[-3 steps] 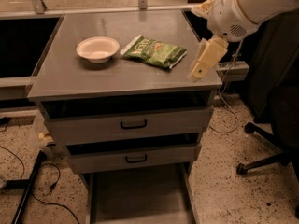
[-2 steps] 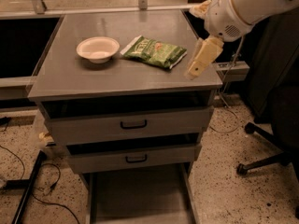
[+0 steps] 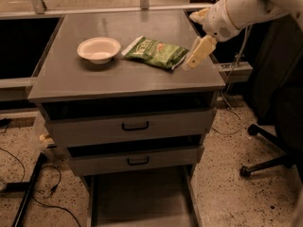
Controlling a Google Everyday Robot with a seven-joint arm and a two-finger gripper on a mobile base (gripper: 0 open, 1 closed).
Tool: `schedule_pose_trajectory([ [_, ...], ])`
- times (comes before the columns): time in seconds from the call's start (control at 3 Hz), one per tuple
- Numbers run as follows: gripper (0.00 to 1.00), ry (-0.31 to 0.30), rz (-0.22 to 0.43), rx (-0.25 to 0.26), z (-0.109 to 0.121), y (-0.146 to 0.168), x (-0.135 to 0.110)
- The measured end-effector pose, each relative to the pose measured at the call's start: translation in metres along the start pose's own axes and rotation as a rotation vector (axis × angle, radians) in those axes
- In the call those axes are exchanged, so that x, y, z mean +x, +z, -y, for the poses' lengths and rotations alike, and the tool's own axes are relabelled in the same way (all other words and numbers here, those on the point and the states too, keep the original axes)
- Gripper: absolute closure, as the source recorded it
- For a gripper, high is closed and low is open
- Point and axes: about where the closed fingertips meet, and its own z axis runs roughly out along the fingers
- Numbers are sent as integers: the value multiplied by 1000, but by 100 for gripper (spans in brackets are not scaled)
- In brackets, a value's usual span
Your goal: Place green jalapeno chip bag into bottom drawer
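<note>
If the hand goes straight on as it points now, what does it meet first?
Probably the right end of the green chip bag, beside the hand at the right edge of the cabinet top; depth is unclear.

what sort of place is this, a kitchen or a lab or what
Probably a lab or office workroom, not a home: a grey metal drawer cabinet, a rolling office chair base and loose cables on a speckled floor. The gripper hangs over the cabinet top beside the green jalapeno chip bag.
</note>
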Motion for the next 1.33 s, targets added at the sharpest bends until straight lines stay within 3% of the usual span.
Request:
schedule_pose_trajectory([
  [0.33, 0, 46, 83, -8, 27, 28, 7],
  [0.67, 0, 75, 137, 14, 41, 45, 5],
  [1.33, 0, 136, 125, 41, 41, 88, 10],
])
